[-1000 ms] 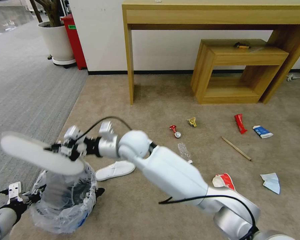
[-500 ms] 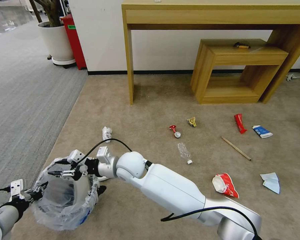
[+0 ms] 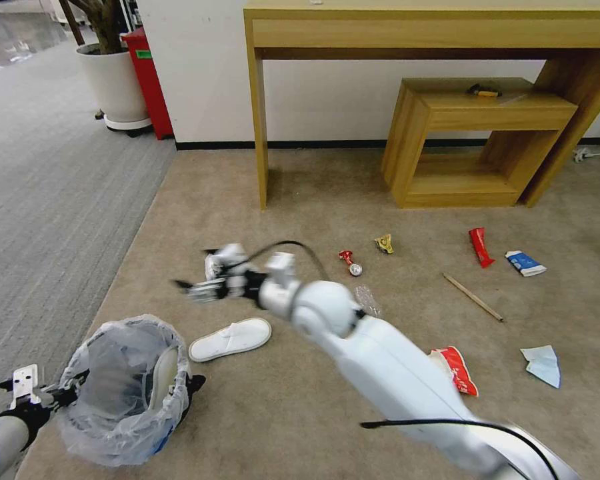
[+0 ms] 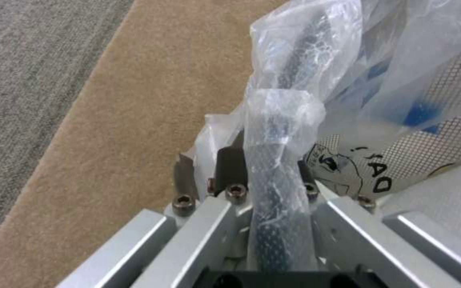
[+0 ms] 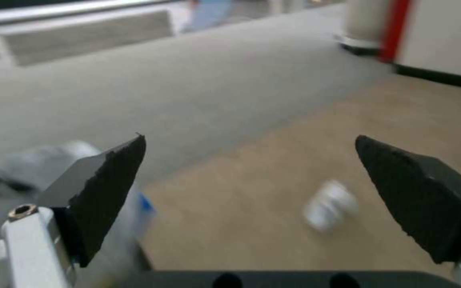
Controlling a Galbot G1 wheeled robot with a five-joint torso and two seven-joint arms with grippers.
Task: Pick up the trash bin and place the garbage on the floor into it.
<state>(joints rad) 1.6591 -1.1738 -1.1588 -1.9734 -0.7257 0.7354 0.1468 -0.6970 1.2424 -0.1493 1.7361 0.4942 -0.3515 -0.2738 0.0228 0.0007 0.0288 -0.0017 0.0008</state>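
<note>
At lower left of the head view, the trash bin [image 3: 123, 390] stands upright on the beige carpet floor [image 3: 313, 200], close to the seam where the grey striped carpet [image 3: 53, 193] begins. Its bag-lined mouth opens upward, and one white slipper [image 3: 163, 377] stands on end inside, leaning against the wall nearer the second slipper. The left end effector [image 3: 63, 395] is clamped on the bin's rim at its left side; the left wrist view shows the fingers [image 4: 230, 168] pinching the black mesh rim [image 4: 278, 192] through the plastic bag [image 4: 305, 52].

The second white slipper [image 3: 231, 339] lies flat just right of the bin, its long axis running left to right and rising slightly toward the toe end. Above and beyond it the right end effector [image 3: 188, 287] hovers with its jaws spread apart and nothing between them, pointing toward the grey carpet; the right wrist view shows both dark fingertips [image 5: 108, 180] wide of each other. Crumpled white paper [image 3: 213, 265] lies just beyond this end effector.

Open carpet lies right of the arm, scattered with a crushed red can [image 3: 349, 261], a yellow wrapper [image 3: 384, 243], a clear bottle [image 3: 367, 299], a red wrapper [image 3: 479, 247], a blue-white packet [image 3: 525, 263], a red-white snack bag [image 3: 455, 369] and a light-blue mask [image 3: 542, 364]. A wooden stick [image 3: 473, 297] runs diagonally between them. The counter [image 3: 433, 30] and a low wooden shelf [image 3: 473, 140] bound the far edge along the wall.
</note>
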